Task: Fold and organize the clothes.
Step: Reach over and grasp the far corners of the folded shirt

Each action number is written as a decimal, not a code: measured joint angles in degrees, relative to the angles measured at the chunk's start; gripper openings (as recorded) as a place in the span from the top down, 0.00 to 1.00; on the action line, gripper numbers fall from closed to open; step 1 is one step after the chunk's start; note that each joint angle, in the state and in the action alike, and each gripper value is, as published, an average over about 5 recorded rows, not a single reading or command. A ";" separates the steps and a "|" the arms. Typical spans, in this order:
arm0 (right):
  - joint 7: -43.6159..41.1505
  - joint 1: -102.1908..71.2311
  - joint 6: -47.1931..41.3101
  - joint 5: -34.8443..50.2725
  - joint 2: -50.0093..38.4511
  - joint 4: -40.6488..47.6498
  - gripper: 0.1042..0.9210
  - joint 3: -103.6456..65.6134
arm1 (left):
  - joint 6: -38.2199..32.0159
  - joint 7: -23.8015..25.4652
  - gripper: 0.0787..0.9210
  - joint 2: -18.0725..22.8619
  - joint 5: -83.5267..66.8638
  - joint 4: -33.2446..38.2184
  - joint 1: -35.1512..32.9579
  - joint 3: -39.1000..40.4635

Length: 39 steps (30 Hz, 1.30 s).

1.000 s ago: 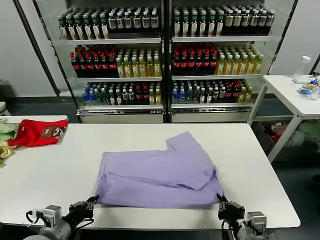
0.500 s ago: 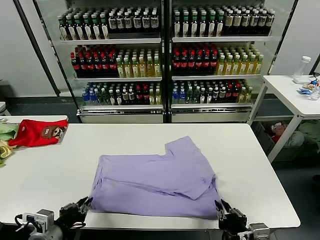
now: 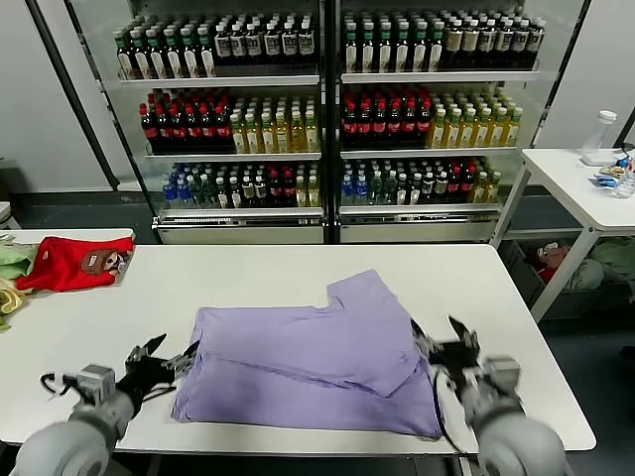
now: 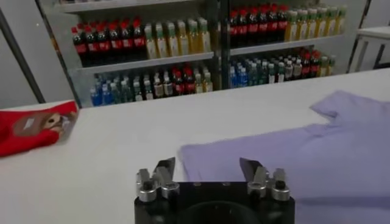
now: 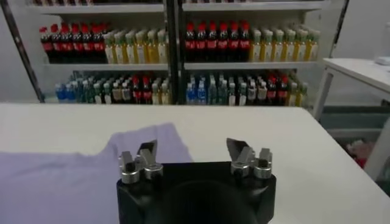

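The clothes, a lavender T-shirt (image 3: 308, 357), lie folded flat on the white table (image 3: 89, 327), one sleeve pointing toward the far side. My left gripper (image 3: 167, 355) hovers at the shirt's left edge, open and holding nothing. My right gripper (image 3: 437, 332) stands open by the shirt's right edge, also empty. In the left wrist view the left gripper (image 4: 208, 163) has its fingers wide apart, with the shirt (image 4: 292, 146) ahead of them. The right wrist view shows the right gripper (image 5: 192, 146) spread open above the table, the shirt (image 5: 73, 176) off to one side.
A red garment (image 3: 74, 260) with a brownish print lies at the table's far left, next to green and yellow cloths (image 3: 10, 266). Glass-door coolers full of bottles (image 3: 327, 109) stand behind the table. A second white table (image 3: 580, 183) stands at the right.
Both grippers went from shut on the shirt's near corners to open, letting go. The shirt slid slightly toward the near edge. Both arms then rose and moved in beside it.
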<state>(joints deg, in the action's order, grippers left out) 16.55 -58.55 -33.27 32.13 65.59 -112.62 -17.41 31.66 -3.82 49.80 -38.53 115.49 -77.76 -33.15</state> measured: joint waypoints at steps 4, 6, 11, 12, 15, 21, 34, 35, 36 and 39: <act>-0.75 9.45 0.02 -0.62 2.69 9.40 0.12 3.96 | 0.06 1.79 0.12 0.09 -0.43 -6.30 6.60 3.43; -1.18 13.36 0.04 -1.19 4.13 13.79 0.12 5.42 | 0.06 2.49 0.12 0.26 -0.50 -9.23 9.60 4.97; -1.67 20.02 0.09 -2.75 7.50 23.52 0.12 7.78 | 0.52 4.23 0.12 0.60 -0.53 -15.50 15.52 8.10; -1.70 20.93 0.10 -3.02 8.06 25.16 0.12 8.09 | 0.64 4.64 0.12 0.66 -0.53 -16.56 16.37 8.59; -1.84 23.14 0.11 -3.70 9.35 29.58 0.12 8.84 | 0.88 5.99 0.12 0.97 -0.41 -19.59 18.53 9.75; -2.67 25.69 0.28 -4.57 11.31 35.53 0.12 9.70 | 1.10 8.54 0.12 1.52 -0.06 -24.61 22.08 11.18; -2.79 27.79 0.61 -6.18 13.63 41.20 0.12 10.89 | 1.42 12.03 0.12 2.03 0.41 -30.06 25.65 12.69; -2.73 27.82 0.58 -6.22 13.70 41.41 0.12 10.96 | 1.42 12.26 0.12 2.08 0.47 -30.29 25.80 12.74; -2.69 27.82 0.55 -6.26 13.77 41.60 0.12 11.02 | 1.42 12.49 0.12 2.14 0.54 -30.51 25.94 12.79; -2.67 27.83 0.50 -6.36 14.08 42.19 0.12 11.14 | 1.40 13.07 0.12 2.22 0.79 -31.12 26.32 12.98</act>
<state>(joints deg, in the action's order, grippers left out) 13.88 -30.72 -32.77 25.76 79.67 -70.43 -6.27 33.06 9.25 52.02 -37.74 84.37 -51.44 -20.17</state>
